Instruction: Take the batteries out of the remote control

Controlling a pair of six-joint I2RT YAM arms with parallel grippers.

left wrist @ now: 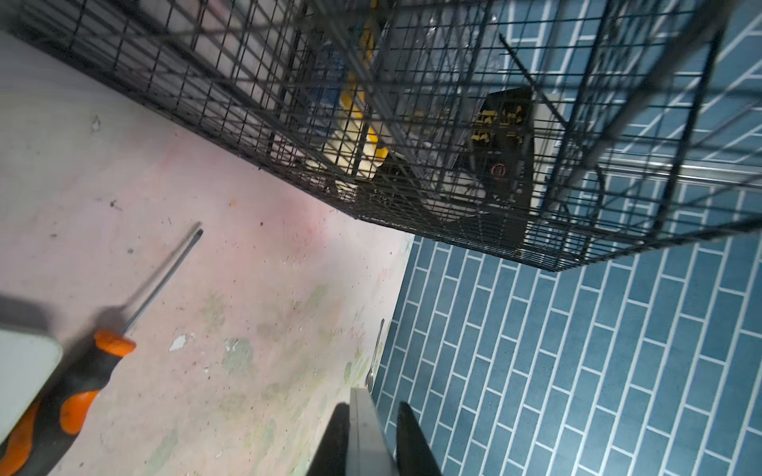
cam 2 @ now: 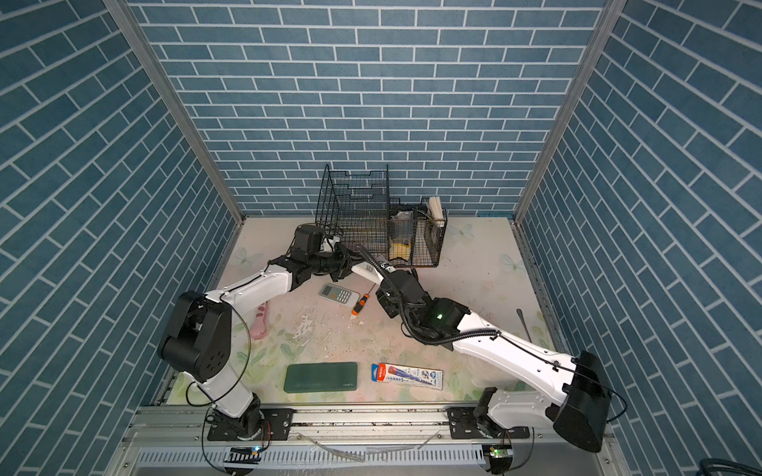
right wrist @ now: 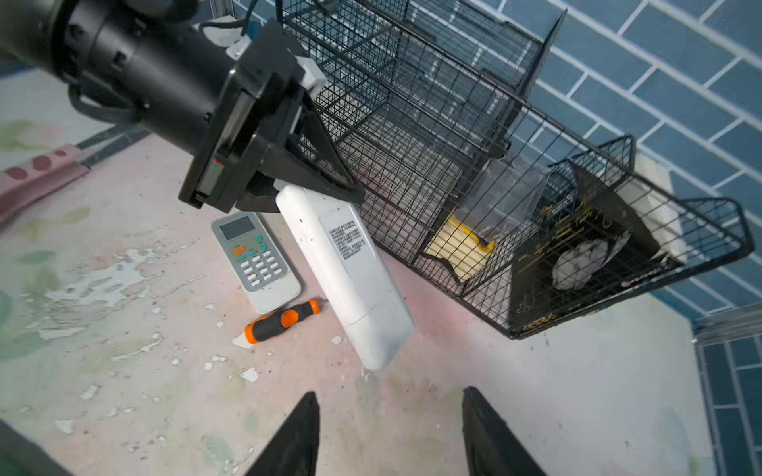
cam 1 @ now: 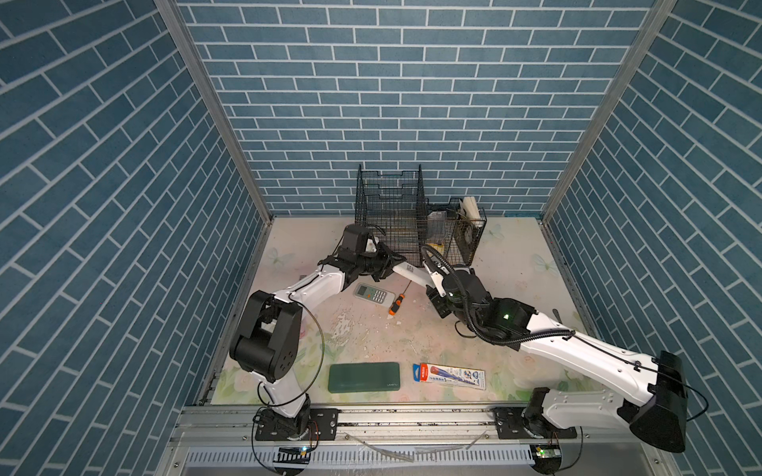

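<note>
- The left gripper (right wrist: 317, 191) is pinched on one end of a long, slim white remote control (right wrist: 354, 272) and holds it tilted above the pale floral table (cam 1: 515, 288), back face up.
- The batteries do not show in any view; the back panel looks shut.
- A printed black-on-white label sits on that back, too small to read.
- Below it a shorter grey-faced remote (cam 1: 373, 294) lies buttons up, with an orange-and-black-handled screwdriver (cam 1: 396, 303) just right of it.
- Near the front edge lie a flat dark green case (cam 1: 364, 376) with faint, unreadable lettering, and a white box (cam 1: 449, 376) printed in red and blue.
- The right gripper (right wrist: 391, 432) stands spread and empty, just short of the remote's free end, not touching.
- A black wire basket (cam 1: 416, 222) stands behind.
</note>
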